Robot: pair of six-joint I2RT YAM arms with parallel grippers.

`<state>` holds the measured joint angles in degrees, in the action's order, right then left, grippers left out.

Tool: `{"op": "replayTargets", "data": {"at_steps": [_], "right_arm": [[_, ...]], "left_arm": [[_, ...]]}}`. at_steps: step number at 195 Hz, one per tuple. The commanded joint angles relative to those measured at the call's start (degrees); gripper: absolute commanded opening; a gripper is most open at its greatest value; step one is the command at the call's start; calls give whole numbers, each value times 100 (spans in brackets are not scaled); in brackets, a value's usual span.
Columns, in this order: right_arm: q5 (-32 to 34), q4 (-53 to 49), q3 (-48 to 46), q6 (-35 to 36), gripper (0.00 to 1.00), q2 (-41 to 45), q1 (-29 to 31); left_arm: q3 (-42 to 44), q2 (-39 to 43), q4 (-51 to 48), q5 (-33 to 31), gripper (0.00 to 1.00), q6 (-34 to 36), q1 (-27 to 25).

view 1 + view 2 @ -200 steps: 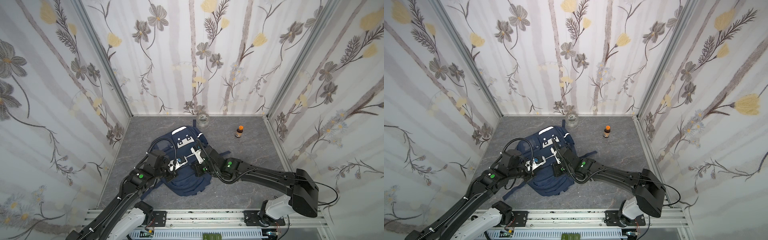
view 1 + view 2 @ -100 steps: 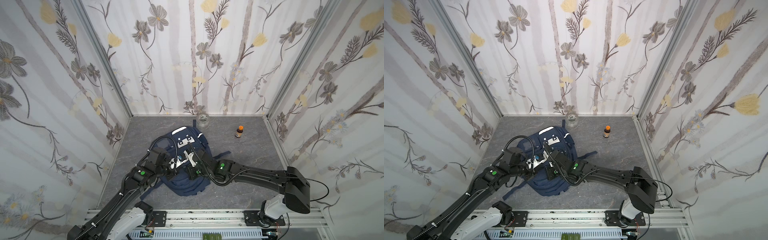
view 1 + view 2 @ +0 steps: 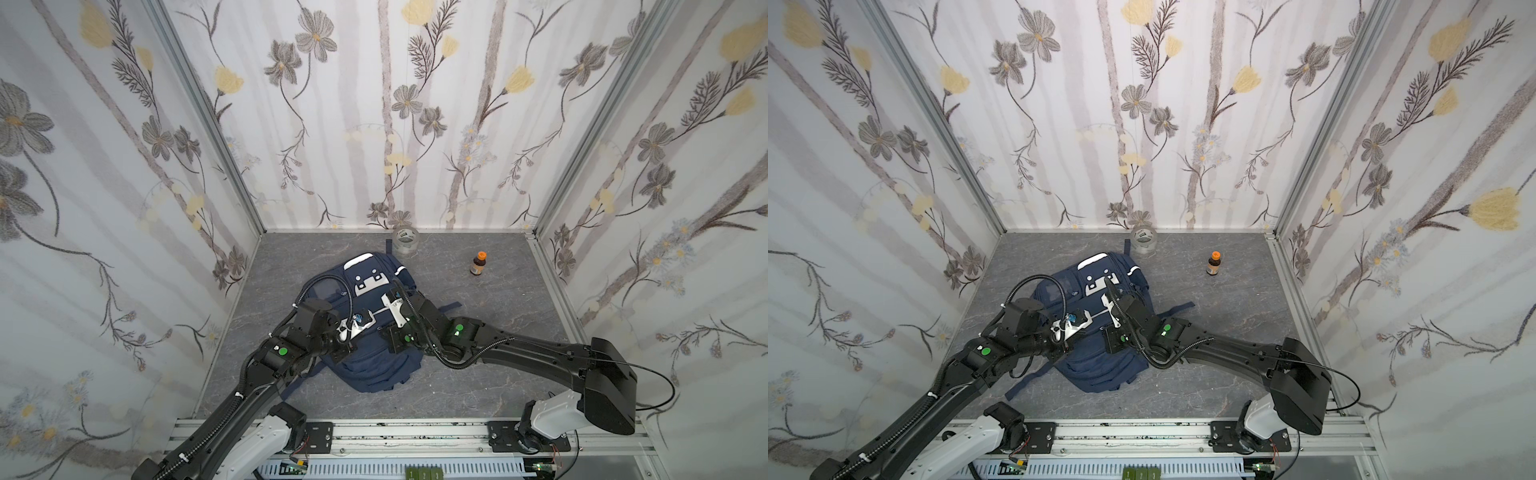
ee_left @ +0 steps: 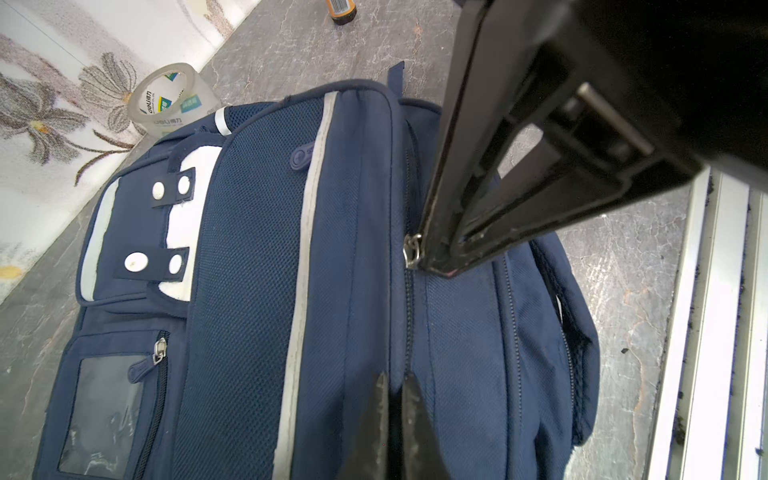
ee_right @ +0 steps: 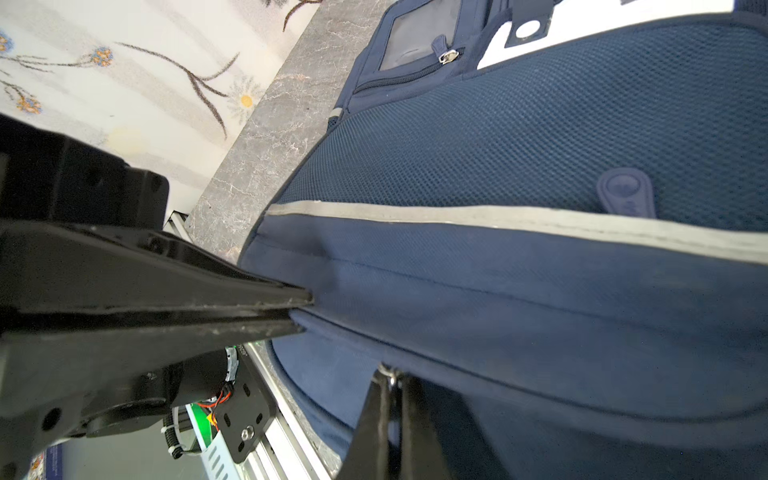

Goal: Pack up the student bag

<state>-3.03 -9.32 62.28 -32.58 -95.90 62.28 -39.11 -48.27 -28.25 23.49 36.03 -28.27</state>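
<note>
In the left wrist view, the left gripper (image 4: 395,395) is pressed together on a fold of the student bag (image 4: 249,249), while the right gripper (image 4: 434,264) pinches the zipper pull (image 4: 412,249) just beyond. The right wrist view shows both pinches close together. In both top views the bag lies mid-floor (image 3: 498,353) under both grippers.

Both my arms are reaching in low from the rail side, elbows bent, wrists almost meeting in the middle. The left arm (image 3: 257,374) comes in from the near left. The right arm (image 3: 540,353) sweeps across from the near right. My left claw (image 4: 395,386) is pinched tight on a fold of the student bag (image 4: 249,249). The right claw (image 5: 392,380) is clamped on the zipper pull (image 4: 412,249), tips angled down, near the left one.
</note>
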Motion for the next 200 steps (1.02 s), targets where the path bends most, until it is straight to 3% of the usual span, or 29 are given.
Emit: {"op": "replayTargets", "data": {"at_steps": [1, 43, 55, 64, 87, 108, 150, 200], "right_arm": [[-145, 238, 299, -43, 0, -210, 180], [-93, 243, 390, -37, 0, -263, 210], [-97, 232, 374, -22, 0, -246, 197], [-111, 220, 377, -21, 0, -245, 183], [-128, 237, 386, -16, 0, -247, 188], [-93, 264, 408, -19, 0, -244, 179], [-82, 286, 277, -54, 0, -147, 78], [-79, 335, -145, -128, 0, 154, -264]], "left_arm": [[-47, -29, 66, 25, 0, 9, 3], [-128, -15, 65, -25, 0, 0, 5], [-176, -40, 117, 89, 19, -104, 2], [-229, -70, 154, 244, 28, -183, -9], [-293, -197, 384, 521, 35, -488, -64], [-302, -337, 405, 596, 32, -498, -113], [-270, -372, 68, 209, 0, -128, -117], [-55, 46, 22, -262, 0, 22, -101]]}}
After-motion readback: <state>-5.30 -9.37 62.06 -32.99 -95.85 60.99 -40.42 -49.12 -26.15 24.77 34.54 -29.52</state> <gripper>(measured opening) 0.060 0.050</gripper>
